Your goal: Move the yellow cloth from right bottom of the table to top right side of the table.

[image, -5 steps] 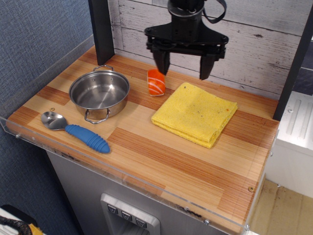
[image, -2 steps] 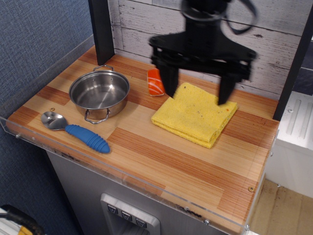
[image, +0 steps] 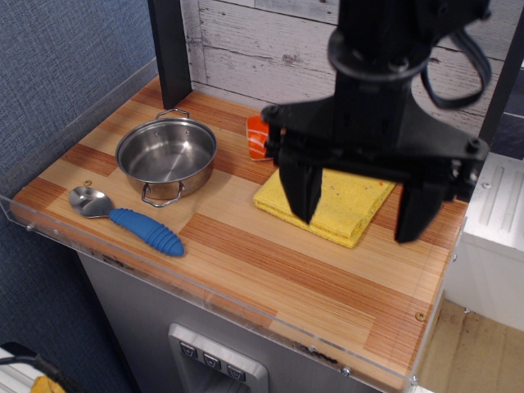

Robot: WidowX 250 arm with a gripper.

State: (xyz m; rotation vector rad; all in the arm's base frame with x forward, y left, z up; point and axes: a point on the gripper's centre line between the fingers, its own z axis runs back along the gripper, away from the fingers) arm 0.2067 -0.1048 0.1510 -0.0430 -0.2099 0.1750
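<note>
The yellow cloth (image: 348, 209) lies folded flat on the right half of the wooden table (image: 246, 262), toward the back. My black gripper (image: 359, 214) hangs above it, close to the camera, and covers the back part of it. Its two fingers (image: 301, 190) are spread wide apart and hold nothing. The cloth's left corner and front edge show between and below the fingers.
A steel pot (image: 166, 155) stands at the left. A spoon with a blue handle (image: 146, 229) lies in front of it. An orange and white toy (image: 258, 137) sits behind the cloth's left corner. A clear acrylic rim (image: 123, 266) runs along the front edge.
My gripper has moved from the back of the table forward and to the right, over the cloth, and looms larger. It stays open. The cloth has not moved.
</note>
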